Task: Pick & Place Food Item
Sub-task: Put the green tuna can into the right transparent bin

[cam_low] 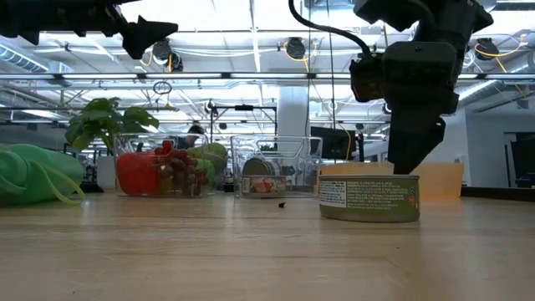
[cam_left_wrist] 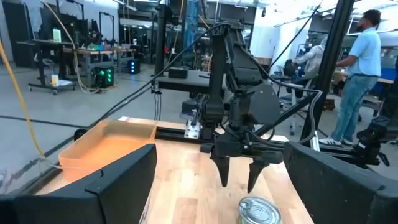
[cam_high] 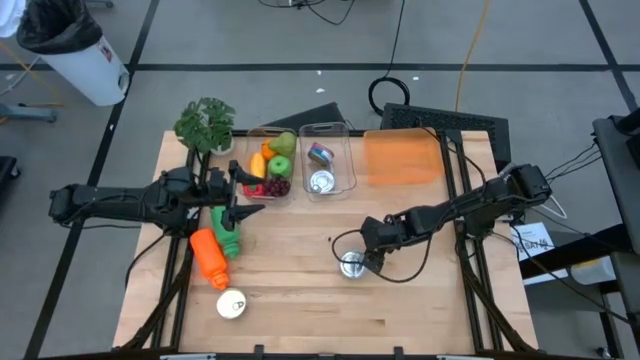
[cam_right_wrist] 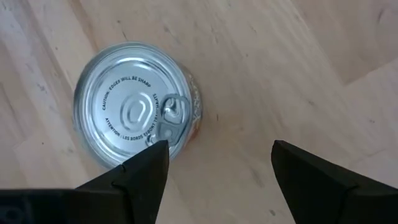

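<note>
A silver tin can [cam_high: 350, 264] with a pull-tab lid stands upright on the wooden table, also in the low view [cam_low: 368, 198] and the right wrist view [cam_right_wrist: 134, 112]. My right gripper [cam_high: 372, 258] hovers open just above and beside it, fingers pointing down; the can [cam_left_wrist: 260, 211] sits off to one side of the gap [cam_right_wrist: 217, 168], not between the fingers. My left gripper [cam_high: 255, 195] is open and raised over the table's left half, near the fruit container, holding nothing.
At the far edge stand a clear container of fruit [cam_high: 270, 172], a clear container with cans [cam_high: 325, 170], an orange tray [cam_high: 402, 158] and a potted plant [cam_high: 205, 125]. An orange bottle [cam_high: 208, 255], a green item [cam_high: 227, 235] and another can [cam_high: 231, 304] lie at left. People stand in the room beyond.
</note>
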### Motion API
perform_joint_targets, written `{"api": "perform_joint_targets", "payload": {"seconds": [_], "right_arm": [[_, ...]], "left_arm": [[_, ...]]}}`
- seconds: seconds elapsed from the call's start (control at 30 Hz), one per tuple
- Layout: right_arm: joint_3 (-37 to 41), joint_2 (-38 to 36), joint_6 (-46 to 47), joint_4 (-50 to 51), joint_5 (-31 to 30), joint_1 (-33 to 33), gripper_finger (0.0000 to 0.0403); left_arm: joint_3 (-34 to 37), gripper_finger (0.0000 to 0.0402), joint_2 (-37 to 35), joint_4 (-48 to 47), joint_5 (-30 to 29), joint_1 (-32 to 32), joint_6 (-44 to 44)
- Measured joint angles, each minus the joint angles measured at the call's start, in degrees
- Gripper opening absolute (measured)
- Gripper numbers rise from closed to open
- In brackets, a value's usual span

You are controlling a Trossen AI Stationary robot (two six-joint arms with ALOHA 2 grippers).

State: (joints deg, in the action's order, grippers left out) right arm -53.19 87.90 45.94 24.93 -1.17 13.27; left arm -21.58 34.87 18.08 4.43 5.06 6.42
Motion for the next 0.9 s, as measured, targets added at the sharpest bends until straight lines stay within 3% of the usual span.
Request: {"api": "perform_joint_targets", "payload": {"seconds": [0.4, 0.73, 0.9], "right_arm": [[-0.04, 1.66, 2.9, -0.78, -0.23, 1.74, 0.0267], [-0.02, 1.73, 6.1, 5.77, -2.91, 0.95, 0.0259], [-0.02, 1.28, 5.77, 1.3, -0.66, 0.99, 0.025]], "left_arm": [[0.0, 0.0361, 0.0, -0.66, 0.0, 0.0, -0.05], [0.0, 0.0361, 0.0, -2.05, 0.0, 0.0, -0.02], [0.0, 0.0361, 0.0, -2.03, 0.0, 0.0, -0.09]]}}
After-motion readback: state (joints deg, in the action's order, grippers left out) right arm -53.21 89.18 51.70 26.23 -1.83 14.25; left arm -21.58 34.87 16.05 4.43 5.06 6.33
